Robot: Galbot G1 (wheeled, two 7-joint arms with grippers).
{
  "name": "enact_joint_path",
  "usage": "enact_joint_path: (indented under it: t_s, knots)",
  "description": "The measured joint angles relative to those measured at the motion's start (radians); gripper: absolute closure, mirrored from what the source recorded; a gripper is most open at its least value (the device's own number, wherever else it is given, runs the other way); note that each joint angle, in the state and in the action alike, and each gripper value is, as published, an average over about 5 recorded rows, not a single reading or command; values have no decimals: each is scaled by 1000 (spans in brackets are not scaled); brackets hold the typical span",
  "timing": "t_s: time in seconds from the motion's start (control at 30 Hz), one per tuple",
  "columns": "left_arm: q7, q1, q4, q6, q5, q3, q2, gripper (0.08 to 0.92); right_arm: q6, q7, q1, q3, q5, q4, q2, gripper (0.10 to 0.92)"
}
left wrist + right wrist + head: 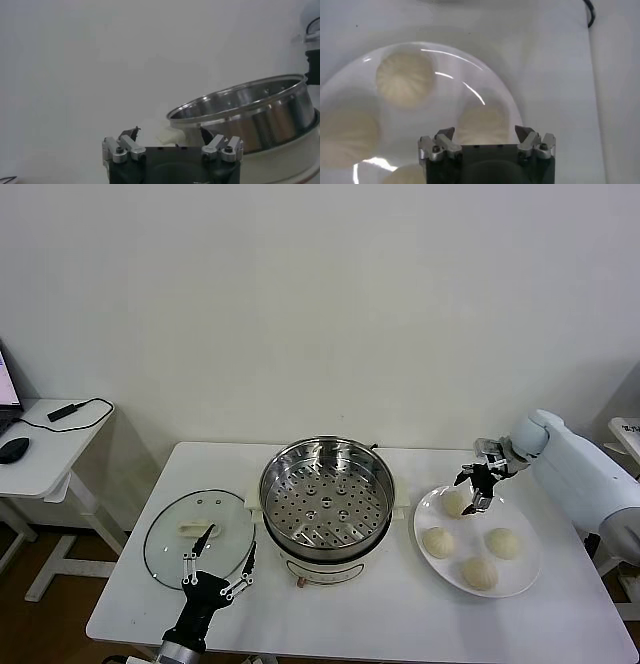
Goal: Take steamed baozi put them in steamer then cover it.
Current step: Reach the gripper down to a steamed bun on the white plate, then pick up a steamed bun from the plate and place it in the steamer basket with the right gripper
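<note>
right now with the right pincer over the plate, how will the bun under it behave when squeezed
The bun under the open right pincer looks puffy and rounded, so it will probably dent rather than resist. It seems light for its size. Sitting on the glossy white plate, it may slide if nudged sideways, and its domed shape could let it roll slightly.

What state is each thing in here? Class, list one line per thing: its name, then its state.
steamer: uncovered, tray bare, no buns in it.
cover: off the steamer, lying flat on the table to its left.
four baozi: all on the white plate, none picked up.
right gripper: open, above the plate's far bun, holding nothing.
left gripper: open, at the cover's near edge, holding nothing.
</note>
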Motion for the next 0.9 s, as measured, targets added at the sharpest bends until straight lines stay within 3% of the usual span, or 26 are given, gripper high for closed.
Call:
enact_joint_path:
  t_s: [0.2,0.53,0.9]
  knots:
    - [-1,-1,1,-2,0,2,-2,177,4,11,-3,-9,-27,-21,21,207]
    - [-2,-2,2,-5,-2,-3,-2,177,6,12,4,-29,-38,-4,16,318]
    - [-4,-9,-4,-2,-3,2,1,177,80,-28,151,-144,34,218,-70,320]
